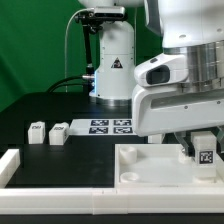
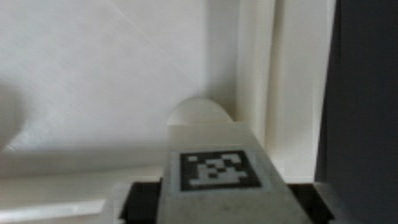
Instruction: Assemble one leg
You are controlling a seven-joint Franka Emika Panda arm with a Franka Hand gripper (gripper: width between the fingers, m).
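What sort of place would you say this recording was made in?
Probably a robotics lab bench: a green backdrop behind a black table, a tagged marker board, and the end effector gripping a tagged white leg.

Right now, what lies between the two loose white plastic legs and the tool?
Exterior view: the thin flat white marker board lies between the loose legs and the tool.
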